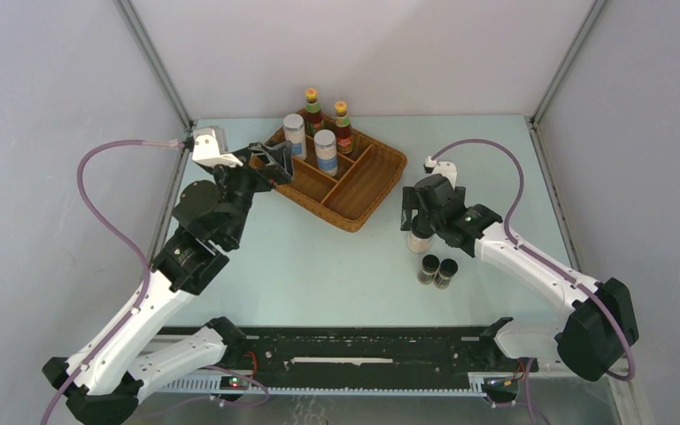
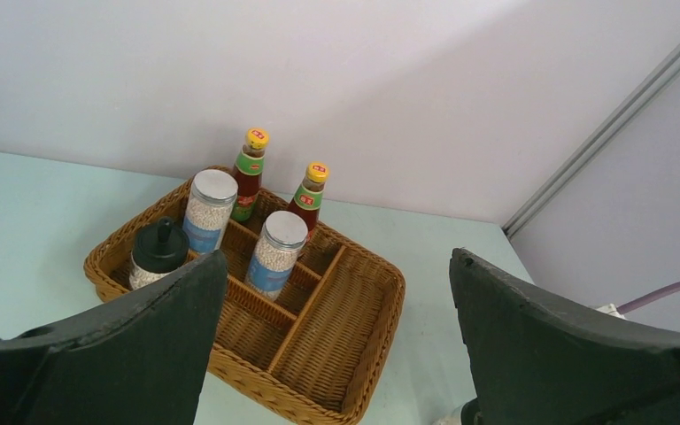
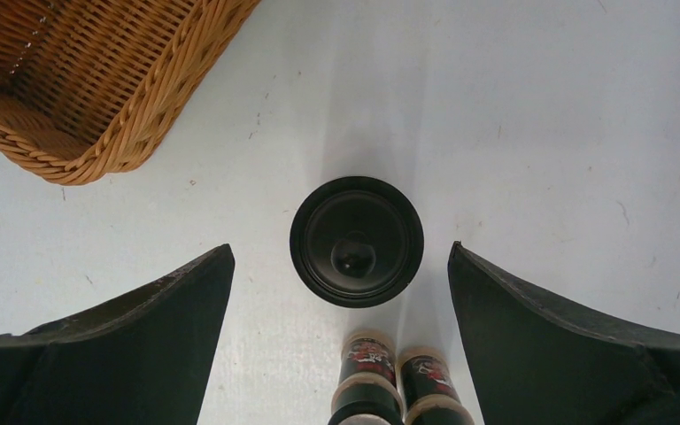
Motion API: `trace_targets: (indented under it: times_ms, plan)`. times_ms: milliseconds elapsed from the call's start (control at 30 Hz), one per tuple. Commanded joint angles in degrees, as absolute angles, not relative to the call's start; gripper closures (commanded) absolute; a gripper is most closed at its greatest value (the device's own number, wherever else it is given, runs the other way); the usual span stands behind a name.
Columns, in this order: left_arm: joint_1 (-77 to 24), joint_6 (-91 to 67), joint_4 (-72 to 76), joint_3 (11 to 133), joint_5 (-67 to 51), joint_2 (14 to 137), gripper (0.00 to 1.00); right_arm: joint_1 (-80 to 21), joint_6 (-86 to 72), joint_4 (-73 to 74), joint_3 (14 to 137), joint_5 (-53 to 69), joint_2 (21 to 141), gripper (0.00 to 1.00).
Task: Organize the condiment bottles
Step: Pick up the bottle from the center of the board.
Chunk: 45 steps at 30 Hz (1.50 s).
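While your right gripper (image 3: 341,251) hung released over the black-capped shaker (image 3: 357,241), your left gripper (image 2: 338,257) likewise released, facing the wicker tray (image 2: 390,319).

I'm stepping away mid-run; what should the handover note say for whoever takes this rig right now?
Left gripper: open, empty, at the wicker tray's left side.
Right gripper: open, above the table shaker, not gripping it.
In the tray: both sauce bottles, both jars, the tray shaker.
On the table: the table shaker, two vials beside it.
Done: five of eight. Left: the table shaker and the vials.
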<state>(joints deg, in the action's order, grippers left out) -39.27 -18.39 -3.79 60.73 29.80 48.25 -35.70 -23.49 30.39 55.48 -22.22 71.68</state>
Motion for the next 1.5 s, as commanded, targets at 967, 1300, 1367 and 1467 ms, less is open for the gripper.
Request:
trace_targets:
  times_ms: [967,1300,1367,1467]
  plan:
    - [-39.68,-16.44,-1.32,58.81,30.31,47.68,0.0,-31.14,-22.96,23.65,52.82,-17.98,76.79,0.0]
    - [-39.72,-16.51,-1.14,58.68,30.26,47.72,0.0,-30.77,-22.72,22.98,52.82,-16.88,77.26,0.05]
    - [-39.71,-16.52,-1.07,58.58,30.1,47.7,0.0,-30.6,-22.68,23.08,52.82,-16.79,77.26,0.06]
    - [-39.66,-16.74,-1.05,58.46,29.99,47.56,0.0,-30.5,-22.68,23.27,52.82,-16.61,77.26,0.08]
